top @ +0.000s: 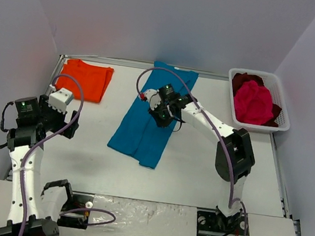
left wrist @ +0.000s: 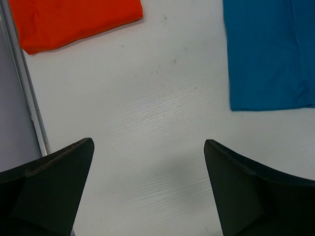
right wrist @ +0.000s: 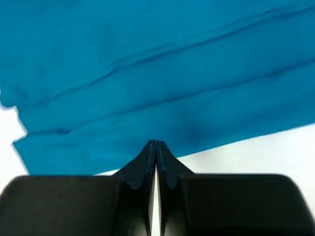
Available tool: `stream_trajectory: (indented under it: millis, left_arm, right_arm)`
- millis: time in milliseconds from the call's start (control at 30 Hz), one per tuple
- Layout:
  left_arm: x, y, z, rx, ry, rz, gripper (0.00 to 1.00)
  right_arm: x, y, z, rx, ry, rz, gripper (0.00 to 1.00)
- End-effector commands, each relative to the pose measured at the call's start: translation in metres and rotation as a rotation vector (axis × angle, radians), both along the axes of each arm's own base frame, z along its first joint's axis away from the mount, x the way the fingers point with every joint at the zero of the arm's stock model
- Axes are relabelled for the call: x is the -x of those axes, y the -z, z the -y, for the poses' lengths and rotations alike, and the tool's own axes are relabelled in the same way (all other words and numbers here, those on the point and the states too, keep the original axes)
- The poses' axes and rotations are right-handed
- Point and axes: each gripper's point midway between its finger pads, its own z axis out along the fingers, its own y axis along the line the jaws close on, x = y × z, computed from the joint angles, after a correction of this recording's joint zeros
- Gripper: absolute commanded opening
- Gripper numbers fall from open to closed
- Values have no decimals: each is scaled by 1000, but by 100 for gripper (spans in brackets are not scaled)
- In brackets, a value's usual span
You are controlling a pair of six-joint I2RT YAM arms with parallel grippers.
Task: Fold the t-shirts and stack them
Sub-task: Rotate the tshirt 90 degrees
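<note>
Left hand point(left wrist: 148, 141) spread | right hand point(right wrist: 156, 143) pressed together over teal t-shirt point(right wrist: 147, 73) | white table point(top: 197, 171) | grey walls point(top: 160, 17)

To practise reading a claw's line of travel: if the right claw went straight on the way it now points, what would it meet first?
The teal-blue t-shirt. The right claw, shut, points at it close to one edge; whether its tips touch the cloth is unclear.

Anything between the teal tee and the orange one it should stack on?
Nothing visible lies on the table between the teal-blue tee and the orange tee; the left wrist view shows only bare surface there. The left claw hangs open above that stretch, near the orange tee, and might have to clear out.
</note>
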Motion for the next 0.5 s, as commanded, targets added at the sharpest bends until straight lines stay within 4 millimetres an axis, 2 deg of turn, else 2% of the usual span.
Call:
stream_trajectory:
  millis: [0, 233, 467]
  left_arm:
    - [-2, -9, 1, 7, -2, 37, 94]
    - [-1, -10, 0, 4, -11, 40, 94]
    - [0, -10, -4, 6, -24, 43, 94]
  right_arm:
    - [38, 14, -3, 39, -80, -87, 0]
    - [70, 48, -14, 104, -167, -159, 0]
    - [88, 82, -11, 169, -203, -222, 0]
